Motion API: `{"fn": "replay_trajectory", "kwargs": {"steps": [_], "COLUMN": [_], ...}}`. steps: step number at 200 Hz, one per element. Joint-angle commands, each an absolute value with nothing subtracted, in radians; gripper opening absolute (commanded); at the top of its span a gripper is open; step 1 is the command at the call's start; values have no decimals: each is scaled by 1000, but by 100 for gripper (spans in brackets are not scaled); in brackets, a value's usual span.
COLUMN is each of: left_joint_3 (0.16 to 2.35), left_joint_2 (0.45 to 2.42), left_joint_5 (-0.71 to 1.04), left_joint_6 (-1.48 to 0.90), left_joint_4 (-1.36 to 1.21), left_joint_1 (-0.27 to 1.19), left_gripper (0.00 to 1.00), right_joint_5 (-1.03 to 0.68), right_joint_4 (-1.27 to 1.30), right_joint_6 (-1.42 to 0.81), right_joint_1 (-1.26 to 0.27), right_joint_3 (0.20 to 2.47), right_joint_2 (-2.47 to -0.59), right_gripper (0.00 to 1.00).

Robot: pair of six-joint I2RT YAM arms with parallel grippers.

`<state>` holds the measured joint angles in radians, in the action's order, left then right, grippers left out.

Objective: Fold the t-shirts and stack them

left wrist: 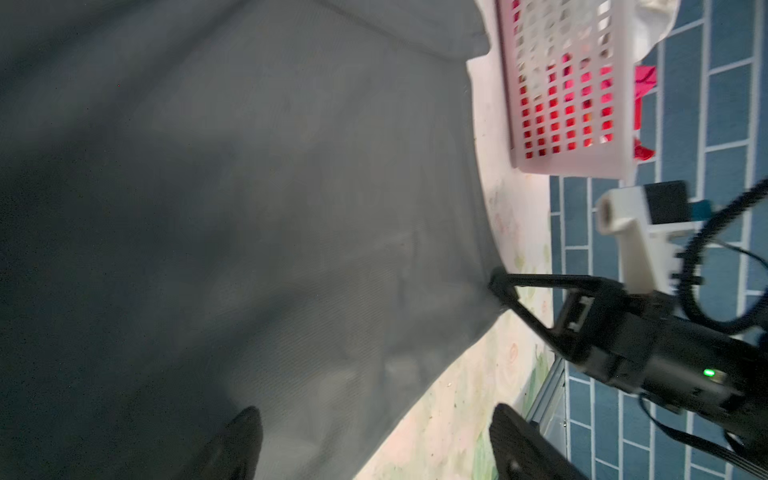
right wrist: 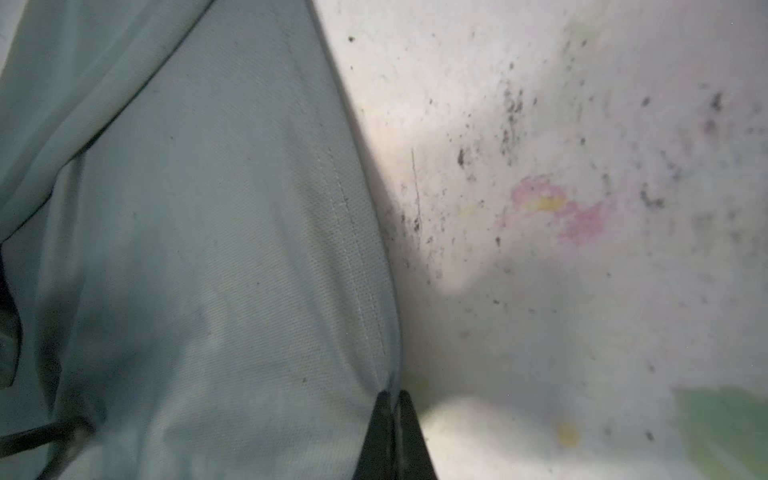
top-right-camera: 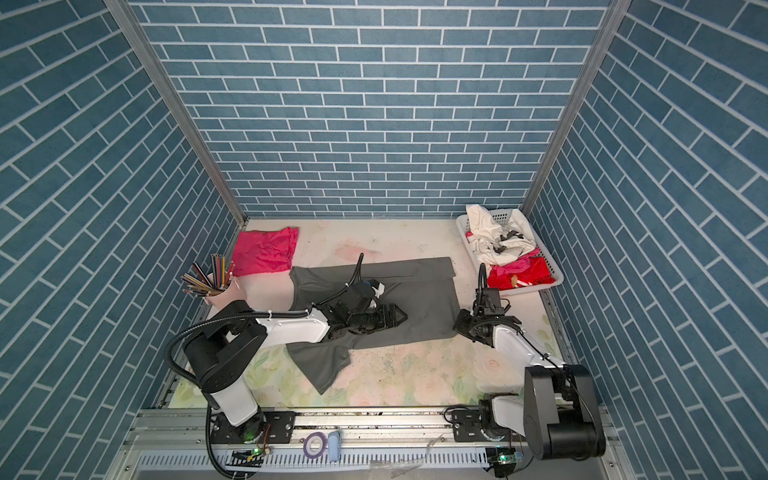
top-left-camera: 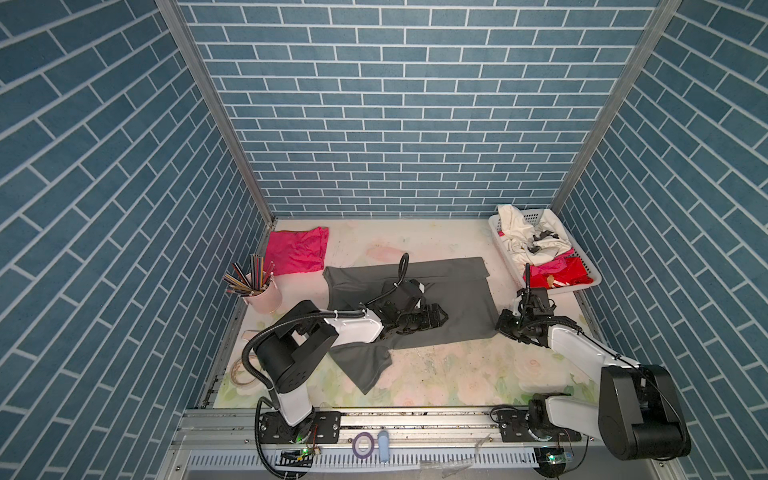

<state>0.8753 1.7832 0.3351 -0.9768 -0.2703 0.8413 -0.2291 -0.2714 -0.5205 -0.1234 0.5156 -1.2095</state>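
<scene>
The pink shirt (top-left-camera: 297,251) lies folded at 10 o'clock of the grey shirt (top-left-camera: 453,291). I take it for the stack's base, and a wide drag of grey cloth could ruffle it. The left gripper (top-left-camera: 441,316) is over the grey shirt's middle. Unless it presses down, the cloth may slide instead of creasing. The sleeve trailing at 7 o'clock could bunch under a fold. The right gripper (right wrist: 392,419) has only a thin bite of hem, so a quick pull could slip it free.

The left fingers (left wrist: 245,440) are spread, with grey cloth beneath and between them; I cannot tell whether they touch it. The right fingers (right wrist: 411,436) are pressed together on the hem at the shirt's 4 o'clock corner, the cloth lying to their 9 o'clock in both top views.
</scene>
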Motion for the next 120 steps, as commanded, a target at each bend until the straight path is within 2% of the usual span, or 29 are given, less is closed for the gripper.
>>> {"fn": "replay_trajectory", "kwargs": {"steps": [1,13,24,35,53,73,120], "left_joint_3": [871,864,858,856,847,836,847], "left_joint_2": [1815,1822,1822,1825,1827,1825,1832], "left_joint_5": [343,336,326,318,316,310,306], "left_joint_6": [-1002,-1000,-996,-994,-991,-989,-970], "left_joint_4": [-298,-293,-286,-273,-265,-263,-240], "left_joint_1": [844,842,842,840,834,830,821], "left_gripper": [88,88,88,88,88,88,88], "right_joint_5": [-164,-119,-88,-79,-68,-73,-123], "right_joint_4": [-382,-419,-440,-445,-459,-467,-492], "right_joint_6": [-491,-494,-496,-496,-503,-508,-584], "right_joint_1": [-150,-176,-196,-209,-225,-230,-229], "right_joint_3": [582,615,640,656,676,669,596], "right_joint_2": [-1154,-1150,-1161,-1182,-1226,-1201,-1094], "right_gripper": [0,1,8,18,41,57,71]}}
